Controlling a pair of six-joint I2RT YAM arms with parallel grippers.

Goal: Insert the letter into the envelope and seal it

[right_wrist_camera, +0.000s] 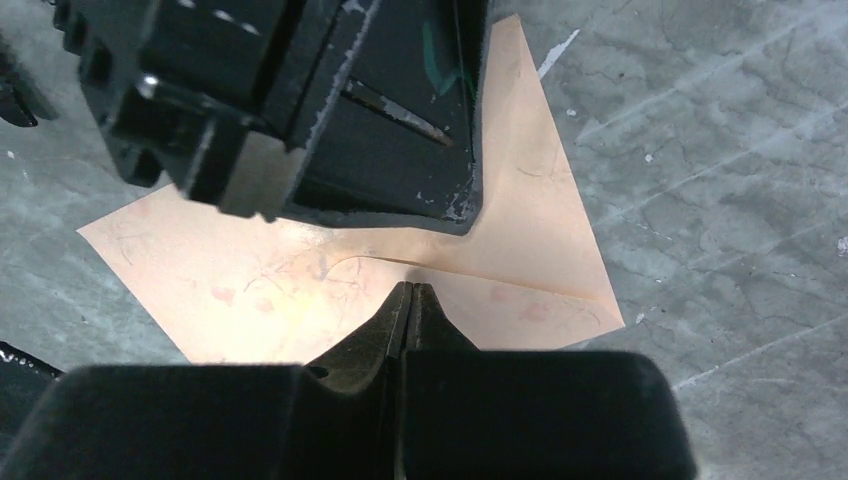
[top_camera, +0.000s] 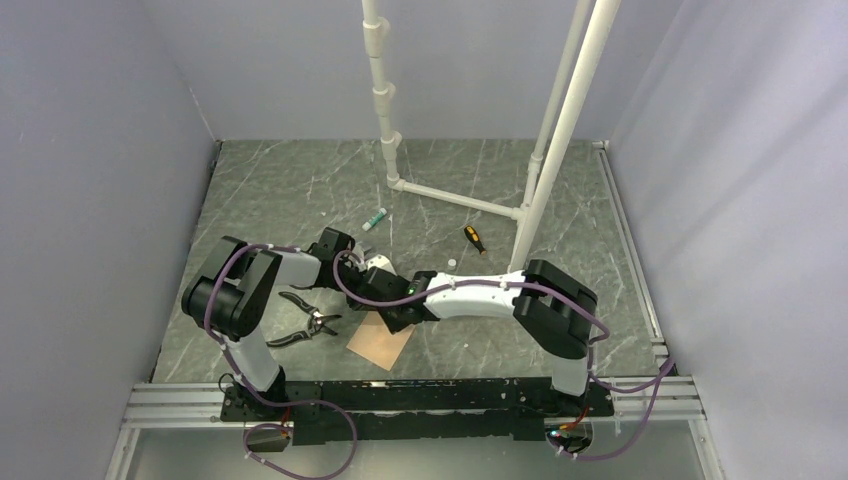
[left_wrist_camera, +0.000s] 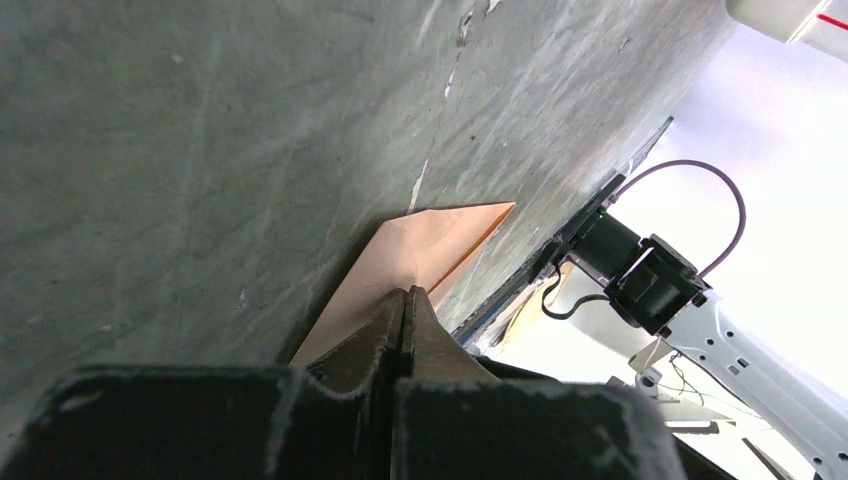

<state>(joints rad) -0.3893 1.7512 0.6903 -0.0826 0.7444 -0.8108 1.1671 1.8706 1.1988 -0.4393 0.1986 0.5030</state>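
Observation:
The pinkish-tan envelope (top_camera: 378,345) lies flat on the dark marbled table just ahead of the arm bases. In the right wrist view the envelope (right_wrist_camera: 250,280) shows its flap (right_wrist_camera: 530,220) laid over the body, with the flap edge running across. My right gripper (right_wrist_camera: 412,290) is shut, empty, and its tips rest on the paper just below that edge. My left gripper (left_wrist_camera: 405,295) is also shut and empty, tips down on the envelope (left_wrist_camera: 440,235) from the far side. Its black fingers (right_wrist_camera: 400,170) cover the envelope's top. No letter shows apart from the envelope; it is hidden.
Black-handled pliers (top_camera: 305,325) lie left of the envelope. A green-capped marker (top_camera: 374,219) and a small screwdriver (top_camera: 474,239) lie farther back, near the white pipe frame (top_camera: 455,196). The metal rail (top_camera: 420,395) holding the arm bases runs along the near edge.

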